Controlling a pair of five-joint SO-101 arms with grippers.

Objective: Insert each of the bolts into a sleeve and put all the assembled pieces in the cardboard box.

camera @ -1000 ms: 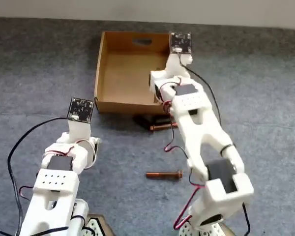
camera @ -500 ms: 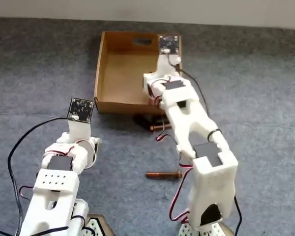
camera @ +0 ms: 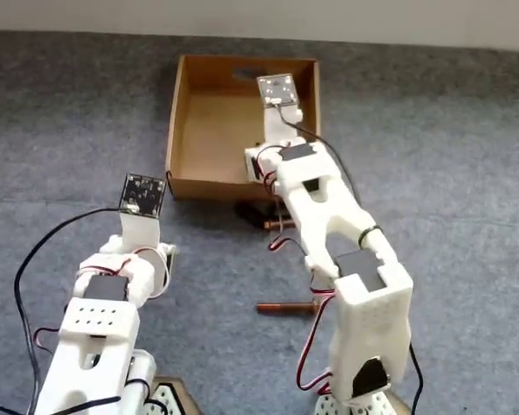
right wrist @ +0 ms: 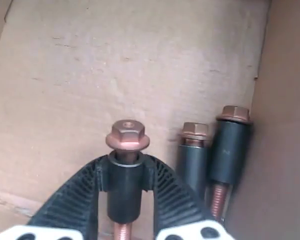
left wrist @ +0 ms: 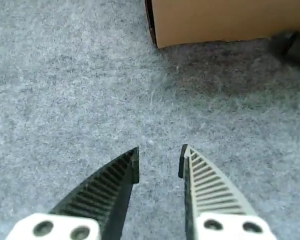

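My right gripper is shut on an assembled piece, a copper bolt in a black sleeve, held above the floor of the cardboard box. Two more assembled pieces lie side by side against the box wall. In the high view the right arm stretches over the box. Two loose copper bolts lie on the carpet beside that arm. My left gripper stands open over bare carpet, short of the box corner.
A black sleeve lies on the carpet just in front of the box. Grey carpet covers the table. The left arm stands at the front left, with open carpet between it and the loose bolts.
The right arm has swung leftward over the box, carrying the assembled piece from the box's right wall toward its middle. The left arm has not moved.
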